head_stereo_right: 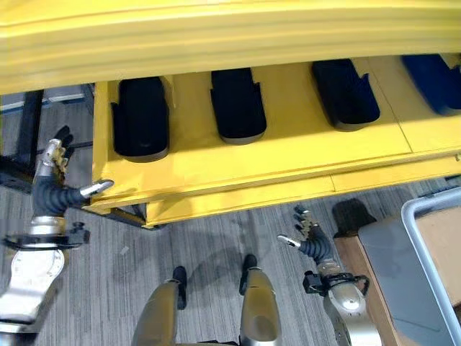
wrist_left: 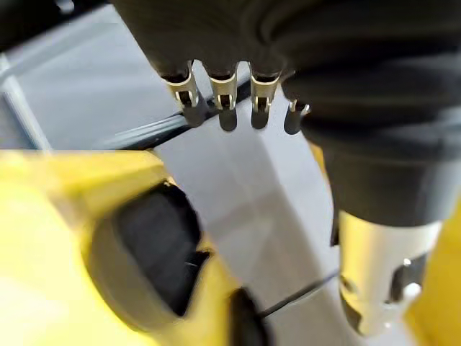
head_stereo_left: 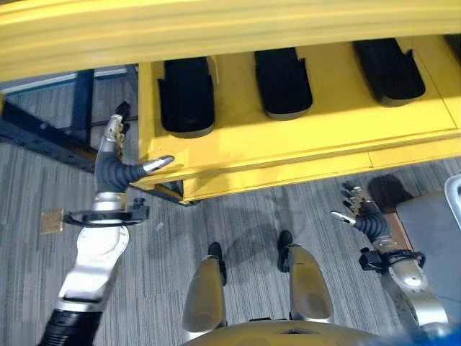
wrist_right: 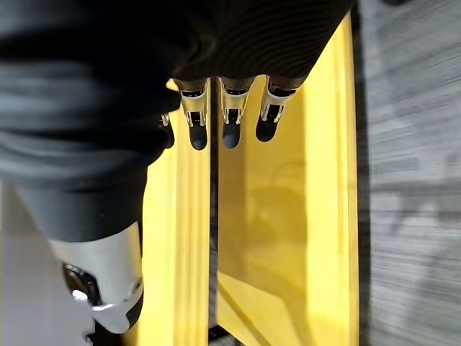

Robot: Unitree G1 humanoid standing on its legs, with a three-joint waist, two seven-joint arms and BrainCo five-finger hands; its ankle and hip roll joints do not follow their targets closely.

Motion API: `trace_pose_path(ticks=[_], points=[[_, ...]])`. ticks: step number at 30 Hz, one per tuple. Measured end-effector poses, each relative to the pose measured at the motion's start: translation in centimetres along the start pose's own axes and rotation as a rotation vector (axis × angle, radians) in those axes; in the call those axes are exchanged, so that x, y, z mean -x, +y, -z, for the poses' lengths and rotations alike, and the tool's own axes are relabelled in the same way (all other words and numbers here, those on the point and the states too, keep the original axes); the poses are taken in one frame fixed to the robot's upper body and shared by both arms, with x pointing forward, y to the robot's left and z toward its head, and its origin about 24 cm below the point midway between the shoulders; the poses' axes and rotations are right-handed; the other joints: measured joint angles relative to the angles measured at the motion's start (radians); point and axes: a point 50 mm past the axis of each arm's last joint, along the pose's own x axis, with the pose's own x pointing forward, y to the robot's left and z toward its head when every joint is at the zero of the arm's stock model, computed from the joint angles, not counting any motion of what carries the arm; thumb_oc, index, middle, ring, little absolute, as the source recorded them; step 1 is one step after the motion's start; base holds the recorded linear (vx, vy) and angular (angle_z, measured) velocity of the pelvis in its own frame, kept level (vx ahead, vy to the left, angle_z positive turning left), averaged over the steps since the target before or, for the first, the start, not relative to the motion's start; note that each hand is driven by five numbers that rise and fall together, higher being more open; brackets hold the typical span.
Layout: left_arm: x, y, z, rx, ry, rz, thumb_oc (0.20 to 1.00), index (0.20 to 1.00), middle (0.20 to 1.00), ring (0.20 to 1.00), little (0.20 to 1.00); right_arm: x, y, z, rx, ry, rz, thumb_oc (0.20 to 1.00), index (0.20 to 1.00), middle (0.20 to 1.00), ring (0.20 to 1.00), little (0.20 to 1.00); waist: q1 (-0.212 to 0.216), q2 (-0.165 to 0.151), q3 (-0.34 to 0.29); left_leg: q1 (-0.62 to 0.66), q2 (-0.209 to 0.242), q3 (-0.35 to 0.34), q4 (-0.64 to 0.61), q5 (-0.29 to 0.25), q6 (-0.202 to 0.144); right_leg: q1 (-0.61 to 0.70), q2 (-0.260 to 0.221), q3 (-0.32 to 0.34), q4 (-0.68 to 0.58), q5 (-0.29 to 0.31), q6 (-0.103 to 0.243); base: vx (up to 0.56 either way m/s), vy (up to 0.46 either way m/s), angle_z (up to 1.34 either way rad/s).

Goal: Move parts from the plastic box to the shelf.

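Three black parts (head_stereo_left: 282, 81) lie side by side on the yellow shelf (head_stereo_left: 310, 133). Left hand (head_stereo_left: 115, 169) and right hand (head_stereo_left: 364, 213) hang slack-fingered, empty; no writing legible.

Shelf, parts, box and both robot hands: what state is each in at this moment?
Shelf: three black parts lying in a row on it.
Blue part: on the shelf, further right.
Plastic box: on the floor, contents unclear.
Left robot hand: open, empty.
Right robot hand: open, empty.
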Motion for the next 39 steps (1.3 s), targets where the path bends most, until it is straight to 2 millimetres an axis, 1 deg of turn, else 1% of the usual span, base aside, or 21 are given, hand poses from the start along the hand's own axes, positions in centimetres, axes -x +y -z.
trace_pose_path(ticks=[3,5,6,7,8,9,10,13,18,20,24,28,39], points=[[0.4,0.1,0.1,-0.133,-0.024,0.009,1.0,1.0,1.0,1.0,1.0,-0.3,-0.1,-0.5,0.012,-0.028,0.011,1.0,1.0,1.0,1.0,1.0,-0.002,-0.008,-0.006,-0.027,-0.001,0.002,0.002,0.002,0.003,-0.023,-0.002,0.0,-0.005,0.013,0.002,0.0,0.0,0.0],[0.8,0.0,0.3,-0.205,-0.027,0.033,1.0,1.0,1.0,1.0,1.0,-0.2,-0.4,-0.5,0.017,-0.025,0.022,1.0,1.0,1.0,1.0,1.0,-0.008,-0.008,-0.006,-0.044,-0.001,0.002,0.002,0.009,-0.002,-0.036,-0.002,-0.003,-0.009,0.019,0.001,0.0,-0.002,0.02],[1.1,-0.2,0.5,-0.224,-0.023,0.046,1.0,1.0,1.0,1.0,1.0,-0.2,-0.4,-0.5,0.017,-0.027,0.025,1.0,1.0,1.0,1.0,1.0,0.0,-0.008,-0.006,-0.049,-0.002,0.001,0.002,0.009,-0.001,-0.038,-0.002,-0.006,-0.008,0.02,0.001,0.01,0.0,0.04],[1.0,-0.3,0.4,-0.225,-0.03,0.042,1.0,1.0,1.0,1.0,1.0,-0.2,-0.5,-0.6,0.017,-0.03,0.029,1.0,1.0,1.0,1.0,1.0,-0.005,-0.009,-0.005,-0.049,-0.002,0.001,0.001,0.009,-0.001,-0.04,-0.002,-0.007,-0.011,0.02,0.001,0.01,0.004,0.03],[1.4,-0.3,0.6,-0.238,-0.017,0.053,1.0,1.0,1.0,1.0,1.0,-0.3,-0.6,-0.7,0.018,-0.032,0.033,1.0,1.0,1.0,1.0,1.0,0.0,-0.007,-0.004,-0.05,-0.002,0.0,0.0,0.009,-0.001,-0.041,-0.002,-0.009,-0.013,0.02,0.001,0.0,0.0,0.0],[1.4,-0.4,0.6,-0.257,-0.023,0.055,1.0,1.0,1.0,1.0,1.0,-0.2,-0.7,-0.7,0.018,-0.035,0.043,1.0,1.0,1.0,1.0,1.0,-0.005,-0.007,-0.003,-0.049,-0.003,0.0,-0.001,0.009,-0.001,-0.041,-0.003,-0.01,-0.015,0.02,0.001,0.0,0.0,0.0],[2.0,-0.5,0.9,-0.266,-0.004,0.069,1.0,1.0,1.0,1.0,1.0,-0.2,-0.8,-0.8,0.018,-0.038,0.053,1.0,1.0,1.0,1.0,1.0,-0.002,-0.006,-0.001,-0.049,-0.004,0.0,-0.001,0.009,-0.001,-0.041,-0.003,-0.011,-0.015,0.02,0.001,0.0,0.0,0.0],[2.6,-1.4,1.3,-0.305,-0.002,0.108,1.0,1.0,1.0,1.0,1.0,-0.3,-0.9,-0.9,0.036,-0.05,0.081,1.0,1.0,1.0,1.0,1.0,0.002,-0.004,0.03,-0.049,-0.004,-0.001,0.0,0.009,0.0,-0.041,-0.004,-0.011,-0.013,0.02,0.001,0.0,0.0,0.0],[2.2,-1.9,1.7,-0.356,-0.014,0.117,1.0,1.0,1.0,1.0,1.0,-0.3,-1.0,-1.0,0.036,-0.06,0.101,1.0,1.0,1.0,1.0,1.0,-0.002,0.001,0.036,-0.051,-0.005,-0.002,0.0,0.009,0.0,-0.041,-0.005,-0.01,-0.011,0.019,0.001,0.0,0.0,0.0],[2.0,-2.8,2.2,-0.383,-0.014,0.145,1.0,1.0,1.0,1.0,1.0,-0.4,-1.0,-1.1,0.036,-0.064,0.107,1.0,1.0,1.0,1.0,1.0,-0.003,0.003,0.037,-0.05,-0.005,-0.001,0.0,0.009,0.0,-0.041,-0.005,-0.01,-0.01,0.019,0.001,0.0,0.0,0.0],[1.8,-3.9,2.6,-0.417,-0.01,0.187,1.0,1.0,1.0,1.0,1.0,-0.4,-1.0,-1.2,0.036,-0.068,0.113,1.0,1.0,1.0,1.0,1.0,-0.019,-0.003,0.048,-0.051,-0.005,0.002,0.001,0.009,0.0,-0.049,-0.005,-0.006,-0.007,0.019,0.001,0.0,0.008,-0.02],[1.4,-4.4,2.9,-0.418,-0.004,0.197,1.0,1.0,1.0,1.0,1.0,-0.4,-1.0,-1.2,0.035,-0.073,0.119,1.0,1.0,1.0,1.0,1.0,-0.03,-0.001,0.054,-0.051,-0.004,0.003,0.002,0.009,0.0,-0.051,-0.004,-0.004,-0.006,0.019,0.001,0.0,0.0,0.0],[0.4,-5.3,3.2,-0.45,-0.004,0.208,1.0,1.0,1.0,1.0,1.0,-0.5,-1.1,-1.3,0.035,-0.077,0.138,1.0,1.0,1.0,1.0,1.0,-0.037,-0.002,0.054,-0.056,-0.001,0.008,0.004,0.01,0.0,-0.065,-0.001,0.004,0.003,0.018,0.0,0.0,0.0,-0.01]])
